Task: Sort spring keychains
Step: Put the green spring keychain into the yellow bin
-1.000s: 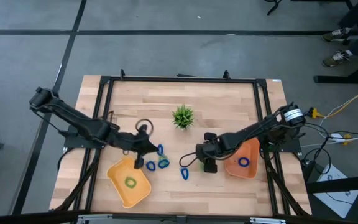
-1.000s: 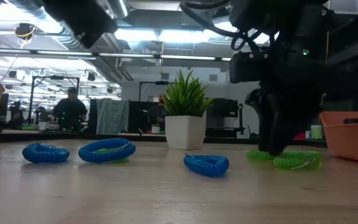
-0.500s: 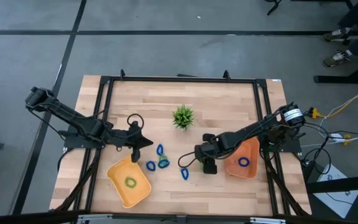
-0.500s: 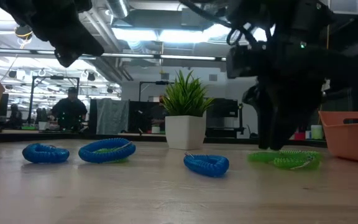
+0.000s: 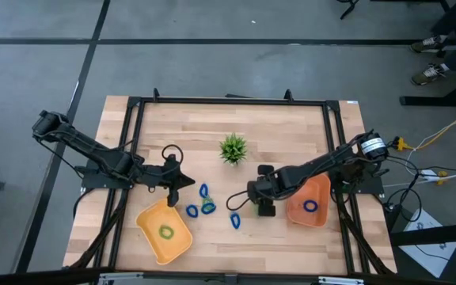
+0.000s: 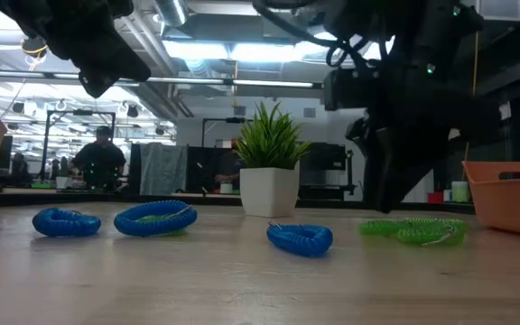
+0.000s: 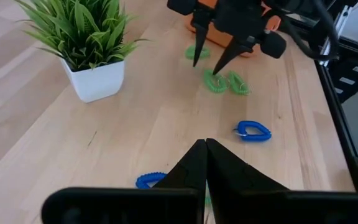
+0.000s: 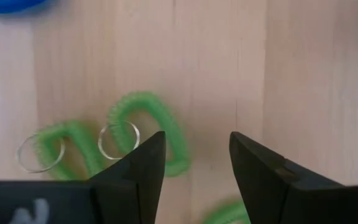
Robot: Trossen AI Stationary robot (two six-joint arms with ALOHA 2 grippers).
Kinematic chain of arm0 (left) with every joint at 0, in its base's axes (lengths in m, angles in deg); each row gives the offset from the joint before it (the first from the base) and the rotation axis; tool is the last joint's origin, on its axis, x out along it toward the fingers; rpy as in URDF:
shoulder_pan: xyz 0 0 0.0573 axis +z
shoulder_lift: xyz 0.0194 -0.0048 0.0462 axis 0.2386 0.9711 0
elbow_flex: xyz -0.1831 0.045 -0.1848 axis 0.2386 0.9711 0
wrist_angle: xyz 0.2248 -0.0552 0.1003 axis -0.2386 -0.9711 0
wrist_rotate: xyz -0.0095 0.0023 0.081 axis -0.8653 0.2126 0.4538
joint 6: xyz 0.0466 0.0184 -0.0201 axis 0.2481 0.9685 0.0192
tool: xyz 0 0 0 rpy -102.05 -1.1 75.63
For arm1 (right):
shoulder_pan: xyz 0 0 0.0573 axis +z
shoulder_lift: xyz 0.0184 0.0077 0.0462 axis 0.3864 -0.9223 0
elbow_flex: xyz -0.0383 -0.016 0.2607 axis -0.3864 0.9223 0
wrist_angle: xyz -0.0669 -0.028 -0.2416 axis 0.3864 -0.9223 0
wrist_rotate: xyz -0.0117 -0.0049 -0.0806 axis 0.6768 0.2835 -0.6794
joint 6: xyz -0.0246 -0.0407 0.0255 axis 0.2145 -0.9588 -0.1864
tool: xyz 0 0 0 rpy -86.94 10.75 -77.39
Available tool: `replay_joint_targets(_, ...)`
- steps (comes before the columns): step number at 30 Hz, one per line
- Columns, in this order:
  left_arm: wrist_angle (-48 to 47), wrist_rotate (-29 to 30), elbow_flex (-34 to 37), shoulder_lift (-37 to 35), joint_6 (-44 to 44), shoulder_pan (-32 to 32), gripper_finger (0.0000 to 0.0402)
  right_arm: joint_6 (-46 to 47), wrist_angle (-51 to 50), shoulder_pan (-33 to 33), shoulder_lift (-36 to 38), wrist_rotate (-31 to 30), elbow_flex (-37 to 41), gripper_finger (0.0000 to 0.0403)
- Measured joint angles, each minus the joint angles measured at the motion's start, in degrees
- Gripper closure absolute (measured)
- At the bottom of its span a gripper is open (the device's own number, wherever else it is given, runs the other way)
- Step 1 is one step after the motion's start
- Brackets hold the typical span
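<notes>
Two green spring keychains (image 8: 135, 140) lie just under the released right pincer (image 8: 194, 165), mid-worktop toward the right edge beside the orange tray (image 5: 317, 212); right arm is nearer by far. Left pincer (image 7: 205, 163) clenched, empty, hovering toward the left edge. No readable writing.
</notes>
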Motion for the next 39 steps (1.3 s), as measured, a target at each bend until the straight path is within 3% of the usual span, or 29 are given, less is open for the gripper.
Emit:
replay_joint_targets(17,-0.17,0.0,0.0,0.02,0.0,0.01,0.0398,0.04,8.14,-0.26,0.11,2.5,5.92,0.0229)
replay_joint_targets(21,-0.17,0.0,0.0,0.02,0.01,0.01,0.0398,-0.18,8.65,-0.21,0.13,2.54,6.13,0.0264)
replay_joint_targets(29,-0.17,2.79,0.0,0.02,0.0,0.0,0.0398,-2.94,10.73,-0.28,0.07,2.49,6.19,0.0386)
replay_joint_targets(35,-0.15,3.61,-0.02,0.02,-0.96,0.01,0.0398,-4.98,14.28,-1.33,0.02,6.55,6.19,0.0366)
replay_joint_targets(39,-0.15,7.56,-0.02,0.02,-3.09,0.0,0.0398,-7.57,19.08,-2.52,0.02,9.44,6.19,0.0371)
